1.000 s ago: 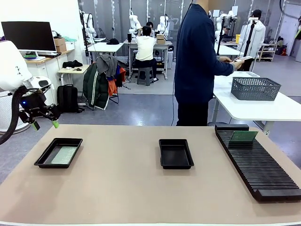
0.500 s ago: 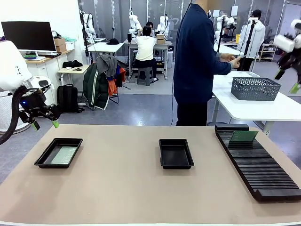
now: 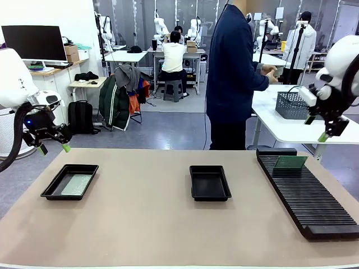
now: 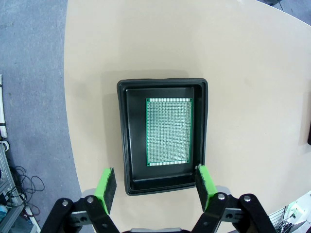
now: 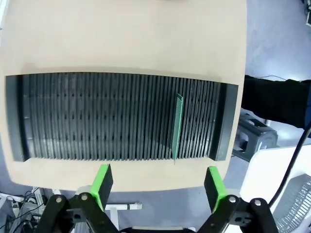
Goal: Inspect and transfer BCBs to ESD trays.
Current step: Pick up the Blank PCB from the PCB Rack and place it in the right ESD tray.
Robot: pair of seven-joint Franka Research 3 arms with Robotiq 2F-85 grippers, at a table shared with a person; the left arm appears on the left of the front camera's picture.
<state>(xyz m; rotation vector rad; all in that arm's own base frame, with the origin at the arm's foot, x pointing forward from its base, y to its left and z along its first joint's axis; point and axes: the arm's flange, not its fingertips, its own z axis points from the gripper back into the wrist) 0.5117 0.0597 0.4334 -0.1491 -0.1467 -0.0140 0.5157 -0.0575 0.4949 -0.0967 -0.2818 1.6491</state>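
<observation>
The left fingers are spread wide apart and hold nothing. They hang in the air and look straight down at a black tray on the bench. A green board lies flat on the floor of that tray, closer to one long wall than to the other. In the front view this tray sits near the left side of the bench, and the left fingers are up high, out past the bench's left edge. The right fingers are spread wide too, with nothing in them. They are high in the air and look down on a long black rack full of thin slots. One more green board stands on its edge in a slot near one end of the rack. In the front view that is the far end, and the rack runs along the right side of the bench. A second black tray sits near the middle of the bench, well apart from the first tray and from the rack. A person in a dark blue top stands past the far edge, turned to the side, with both hands up in front. Beside the person is a white table with a grey mesh basket on it.
</observation>
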